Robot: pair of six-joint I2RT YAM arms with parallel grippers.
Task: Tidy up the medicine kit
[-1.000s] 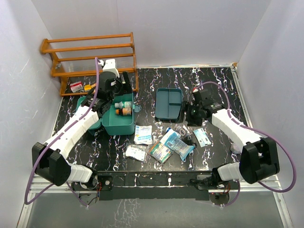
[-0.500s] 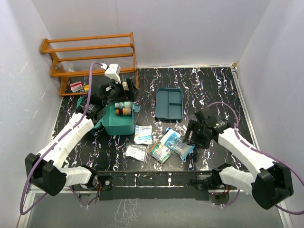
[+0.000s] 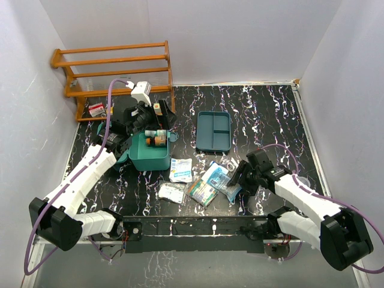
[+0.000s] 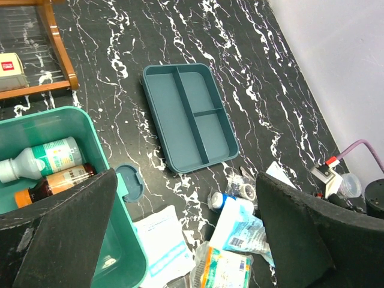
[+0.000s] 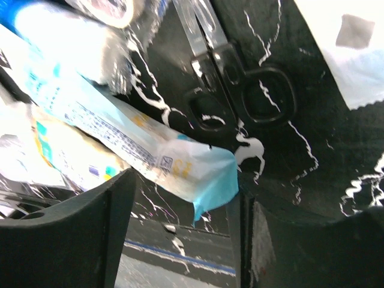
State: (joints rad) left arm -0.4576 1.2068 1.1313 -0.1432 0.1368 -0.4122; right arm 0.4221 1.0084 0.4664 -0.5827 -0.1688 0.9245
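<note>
Far left at the back, wooden rack (image 3: 114, 66) against the wall, with a small red-and-white box (image 3: 96, 109) on its bottom shelf. Just in front of it sits the medicine kit (image 3: 149, 161), on the left-centre of the black marbled tabletop (image 3: 264, 114), lid open. Inside are a white bottle with a teal label (image 4: 45, 159) and an amber bottle with an orange cap (image 4: 54, 183), lying side by side and touching. Left tool (image 4: 186, 176) hangs above the kit's right edge, fingers spread wide with nothing between them. The left arm crosses over the kit's left part and hides it from the top view. Right of the kit and apart from it is a darker teal divided tray (image 3: 214, 130), three compartments, nothing in them. Nearer the arms there's a loose scatter of flat packs: white sachet (image 3: 180, 170) just beside the kit's near corner, another sachet (image 3: 171, 192) below it, a colourful striped pack (image 3: 203, 192), then a light-blue pouch (image 3: 223, 180) overlapping its neighbours, with a small tape roll (image 4: 245, 191) at the back of the pile. Right tool (image 3: 239, 179) is low at the pile's right edge. Its fingers are parted and straddle the pouch's blue corner, with a gap showing on the left side, so no pinch. Black-handled scissors (image 5: 240, 90) lie on the tabletop just beyond that corner, blades running beside the clutter. A white packet (image 5: 354, 48) is past the scissors, and a clear cup (image 4: 350, 185) sits far right, near the right arm.
</note>
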